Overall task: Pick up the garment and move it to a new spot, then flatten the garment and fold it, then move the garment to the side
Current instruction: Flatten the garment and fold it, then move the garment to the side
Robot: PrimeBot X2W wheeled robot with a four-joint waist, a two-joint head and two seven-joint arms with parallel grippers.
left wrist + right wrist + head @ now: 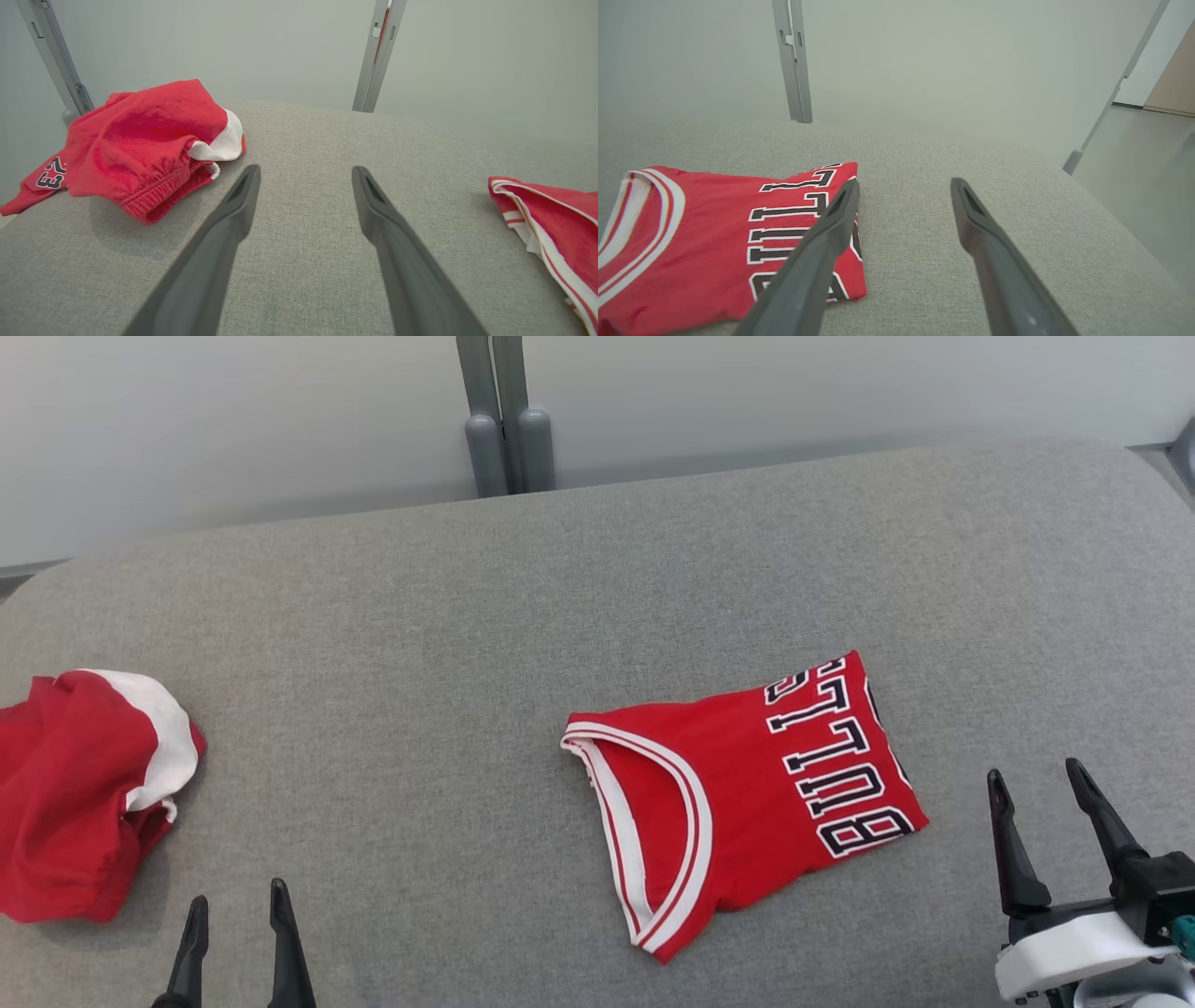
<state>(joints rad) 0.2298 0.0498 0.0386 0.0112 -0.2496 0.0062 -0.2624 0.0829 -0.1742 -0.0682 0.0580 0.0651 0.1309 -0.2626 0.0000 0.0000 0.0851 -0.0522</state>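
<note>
The folded red jersey (747,803) lay flat on the grey padded surface (467,616), a little right of the middle, its white-trimmed neckline toward the robot's left and the black-and-white lettering along its right edge. The right gripper (1034,770) stood just to the right of the jersey, clear of the cloth, its two dark fingers spread wide with nothing between them. The left gripper (238,896) sat low at the near left edge, its fingers likewise parted and empty, over bare fabric. A crumpled pair of red shorts (75,793) with a white panel lay at the far left of the surface, well apart from the jersey. A grey frame post (504,420) rose behind the far edge.
</note>
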